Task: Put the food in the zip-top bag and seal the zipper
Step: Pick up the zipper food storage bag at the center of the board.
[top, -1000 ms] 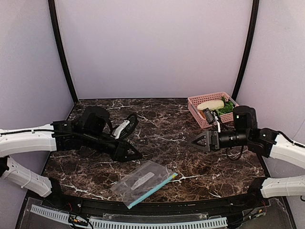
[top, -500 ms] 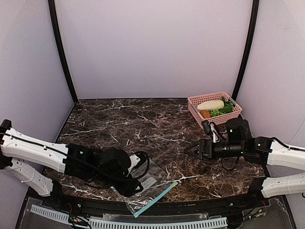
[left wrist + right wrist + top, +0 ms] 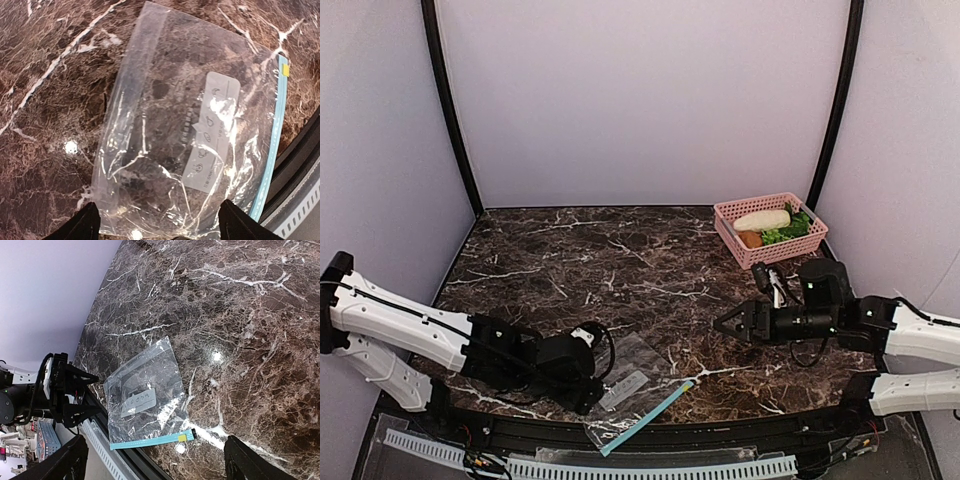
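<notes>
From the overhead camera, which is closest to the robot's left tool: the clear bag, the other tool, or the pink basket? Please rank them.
1. Clear bag: right beside the left tool, at the front edge.
2. Right tool: further off to the right.
3. Pink basket: back right corner.

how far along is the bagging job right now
Done: nothing yet. The zip-top bag lies flat and empty near the front of the table. In hand: the left jaws stand open over one edge of the bag; the right jaws are open and empty above the marble. Left: move the food from the pink basket into the bag, then seal the zipper.
</notes>
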